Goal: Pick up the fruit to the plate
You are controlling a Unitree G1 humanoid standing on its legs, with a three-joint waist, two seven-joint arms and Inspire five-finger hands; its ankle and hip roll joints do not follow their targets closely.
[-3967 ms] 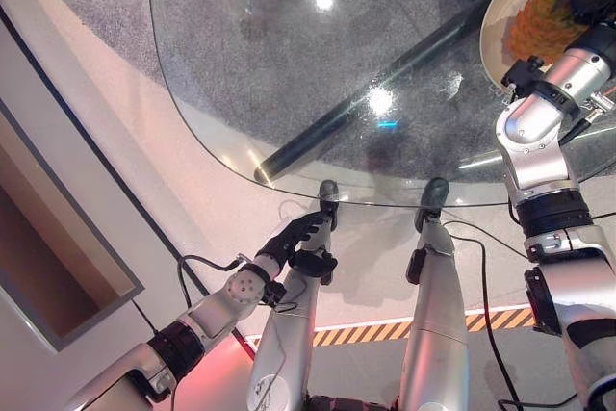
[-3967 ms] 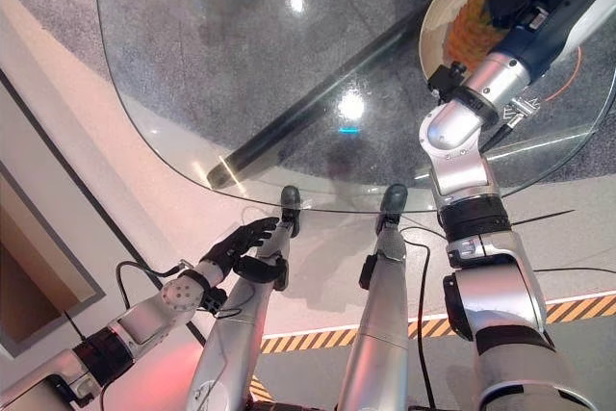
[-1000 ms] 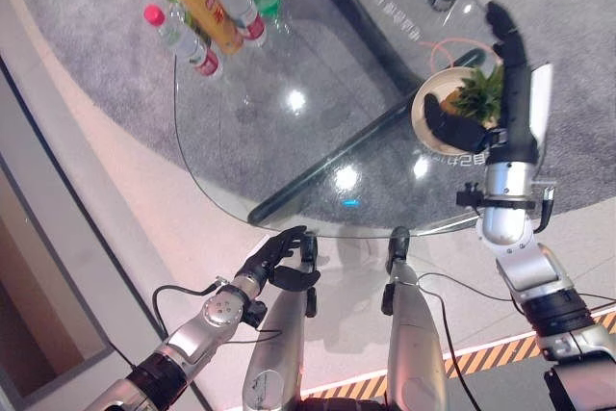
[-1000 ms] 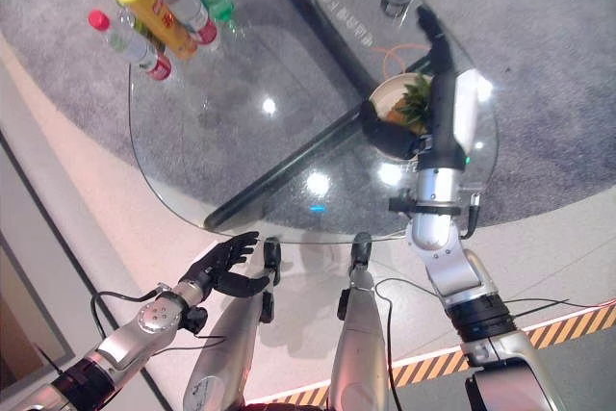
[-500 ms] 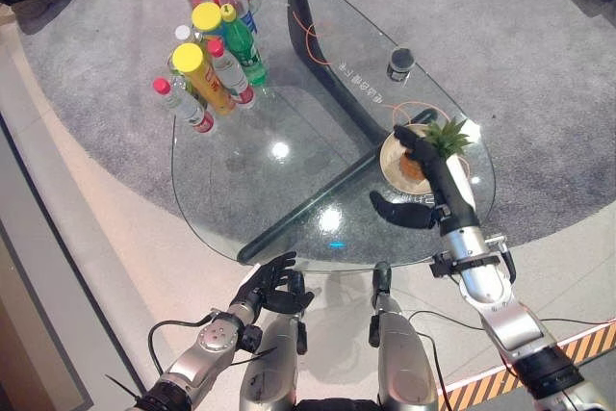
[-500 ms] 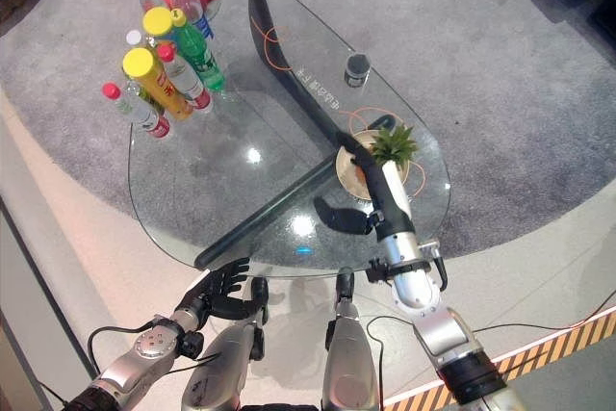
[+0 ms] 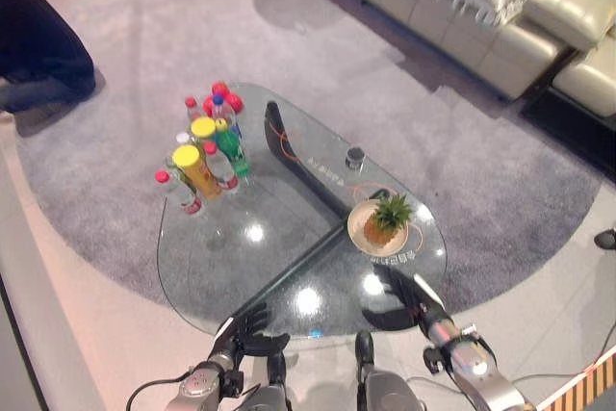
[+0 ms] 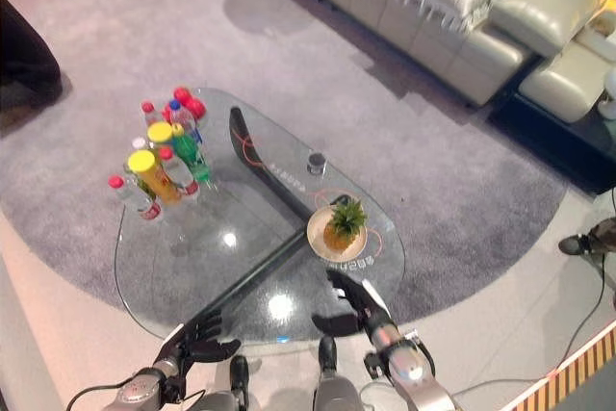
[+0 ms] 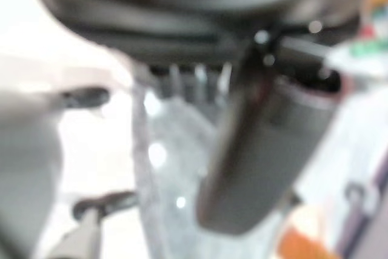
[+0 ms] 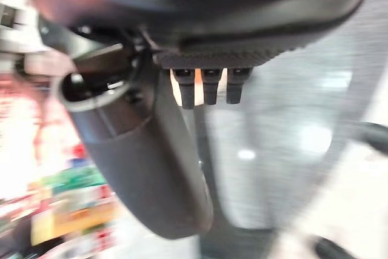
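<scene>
Upright pineapple [image 7: 384, 221] on plate [image 7: 360, 235], crown up, right hand [image 8: 352, 307] and left hand [image 8: 199, 336] open, empty

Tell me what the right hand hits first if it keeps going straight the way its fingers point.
Probably the plate holding the pineapple: the right hand points across bare glass table toward it, though depth is uncertain.

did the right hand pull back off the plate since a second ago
Yes. The right hand now hovers open near the glass table's near edge, short of the plate holding the pineapple.
</scene>
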